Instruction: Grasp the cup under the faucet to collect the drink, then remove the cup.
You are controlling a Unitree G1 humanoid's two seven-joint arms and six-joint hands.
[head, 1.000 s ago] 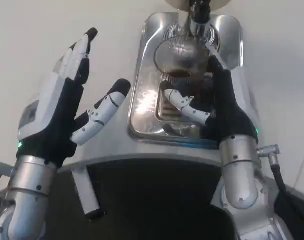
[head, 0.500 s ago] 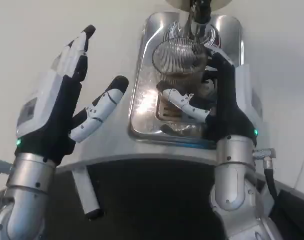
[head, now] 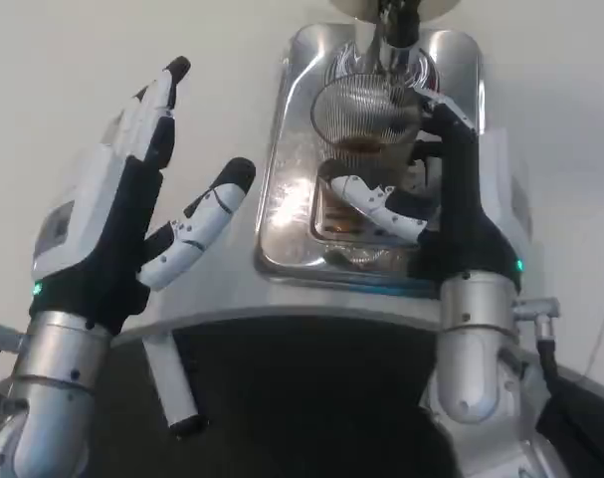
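Observation:
A clear ribbed cup [head: 363,124] with brown drink in its bottom is held up over the shiny metal drip tray [head: 290,214], right under the dark faucet [head: 395,22]. My right hand [head: 441,204] wraps around the cup, thumb across its front and fingers up its right side. My left hand [head: 132,204] hangs open to the left of the tray, fingers spread and pointing up, touching nothing.
The tray sits on a white table [head: 73,60] that stretches off to the left and right. A dark body panel [head: 292,398] fills the space below the tray, between my two silver forearms.
My right hand has closed tighter around the cup, and the cup has stayed at about the same height. My left hand has barely moved.

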